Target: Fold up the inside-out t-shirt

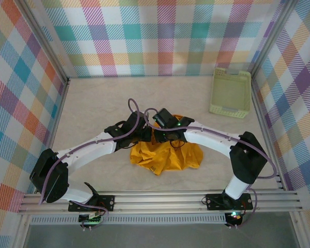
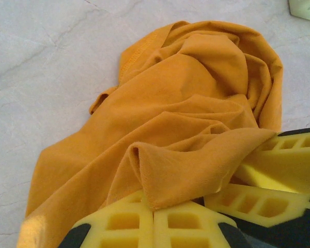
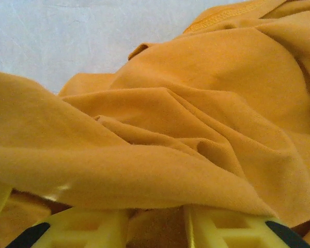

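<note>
The inside-out t-shirt lies crumpled in a mustard-yellow heap in the middle of the table, with a small dark mark visible. Both arms meet over its far edge. My left gripper is shut, its yellow fingers pinching a raised fold of the t-shirt. The right gripper's yellow fingers sit close beside it on the right. My right gripper has its fingers apart; the t-shirt drapes over them and some cloth sits in the gap.
A pale green plastic basket stands at the back right near the wall. Plaid walls close in the table on three sides. Bare pale tabletop stretches left of and behind the heap.
</note>
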Tool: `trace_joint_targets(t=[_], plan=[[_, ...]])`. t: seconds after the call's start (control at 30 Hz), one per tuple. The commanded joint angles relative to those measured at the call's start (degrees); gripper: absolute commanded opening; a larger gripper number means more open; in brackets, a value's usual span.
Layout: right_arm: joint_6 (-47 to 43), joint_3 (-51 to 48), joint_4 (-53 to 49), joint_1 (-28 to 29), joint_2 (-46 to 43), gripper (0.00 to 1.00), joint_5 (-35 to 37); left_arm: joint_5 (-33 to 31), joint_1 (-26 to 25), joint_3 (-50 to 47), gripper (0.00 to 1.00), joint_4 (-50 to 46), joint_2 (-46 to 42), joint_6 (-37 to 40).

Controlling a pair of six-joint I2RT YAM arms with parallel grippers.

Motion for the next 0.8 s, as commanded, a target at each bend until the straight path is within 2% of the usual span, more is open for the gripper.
trace_joint_targets(t=[0.0, 0.1, 0.27, 0.43, 0.63, 0.77], plan=[[0.6, 1.7, -1.1, 0.4, 0.8, 0.36, 0.3, 0.5, 0.3, 0.6, 0.0, 1.1, -0.5, -0.7], [0.8, 2.2, -1.6, 0.4, 1.5, 0.34, 0.7, 0.5, 0.3, 0.4, 0.0, 1.2, -0.8, -0.8], [0.6, 1.8, -1.4, 0.4, 0.1, 0.16, 0.1, 0.1, 0.3, 0.4, 0.0, 1.1, -1.1, -0.6], [0.4, 1.4, -1.7, 0.7, -3.6, 0.03, -1.7, -0.2, 0.4, 1.1, 0.0, 0.7, -0.2, -0.5], [0.2, -0.8, -2.2, 1.6, -12.2, 0.0, -5.7, -1.8, 0.3, 3.7, 0.0, -1.9, 1.1, 0.1], [1.2, -3.4, -3.1, 1.5, -19.7, 0.0, -5.1, -2.1, 0.6, 5.3, 0.0, -2.6, 1.6, 0.8]])
